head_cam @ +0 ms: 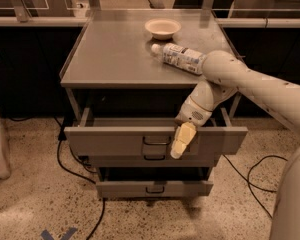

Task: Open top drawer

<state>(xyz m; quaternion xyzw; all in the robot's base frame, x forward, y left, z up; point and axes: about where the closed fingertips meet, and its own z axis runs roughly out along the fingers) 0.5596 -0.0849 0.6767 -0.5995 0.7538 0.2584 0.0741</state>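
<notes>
We judge top drawer (110, 140) mostly open; gripper (181, 140) over its front beside handle (156, 140), grip we cannot tell; little left.

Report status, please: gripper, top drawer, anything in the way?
Gripper at the top drawer front, just right of its handle. Drawer partly out. Bottle and bowl on the cabinet top, clear of the drawer's path.

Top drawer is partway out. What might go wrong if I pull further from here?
The hand hangs against the top drawer front, just right of its handle. I cannot see a firm hold, so it may slip off. The arm is right beside the bottle lying on the cabinet top, so swinging back may roll it off.
</notes>
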